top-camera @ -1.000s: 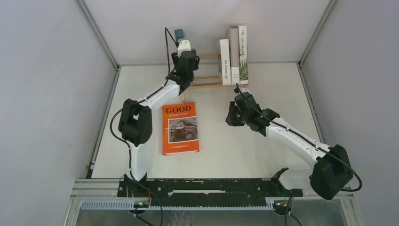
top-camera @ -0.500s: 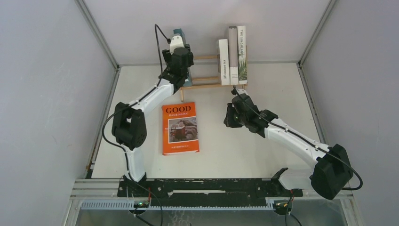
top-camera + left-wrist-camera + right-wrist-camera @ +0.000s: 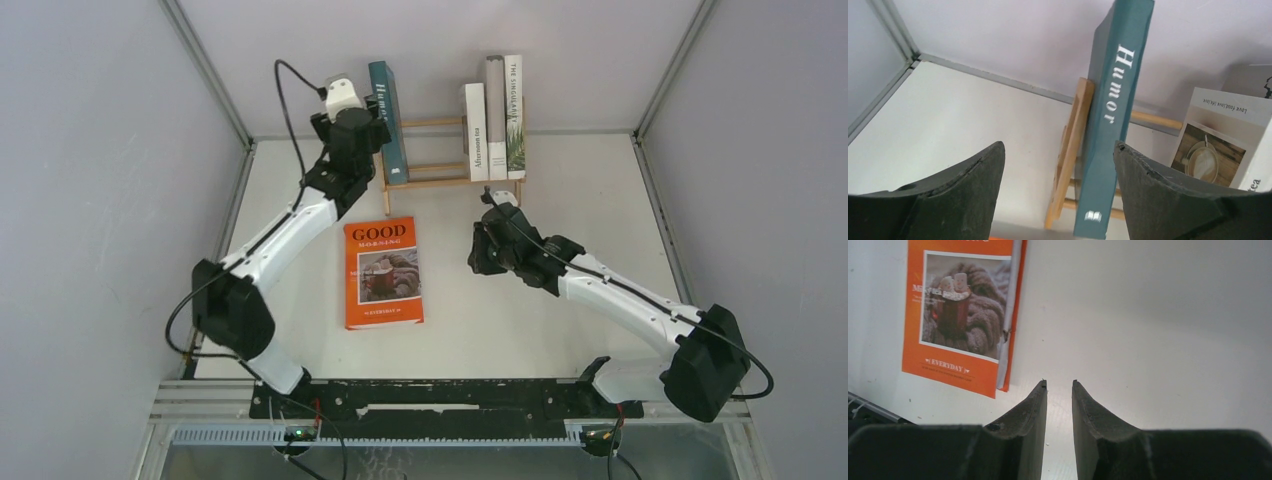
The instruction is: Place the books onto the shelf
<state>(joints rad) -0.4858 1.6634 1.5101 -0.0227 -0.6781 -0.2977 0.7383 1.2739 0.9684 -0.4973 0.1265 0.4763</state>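
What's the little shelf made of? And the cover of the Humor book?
The shelf looks like bare light wood: pale tan with faint grain. The Humor book seems covered in matte card or paper: flat teal, no shine, but that's a guess.

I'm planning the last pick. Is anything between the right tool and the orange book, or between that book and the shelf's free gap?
Nothing visible. Only bare table lies between the right tool and the orange book, and the shelf has an open gap between the teal book and the three books at its right end.
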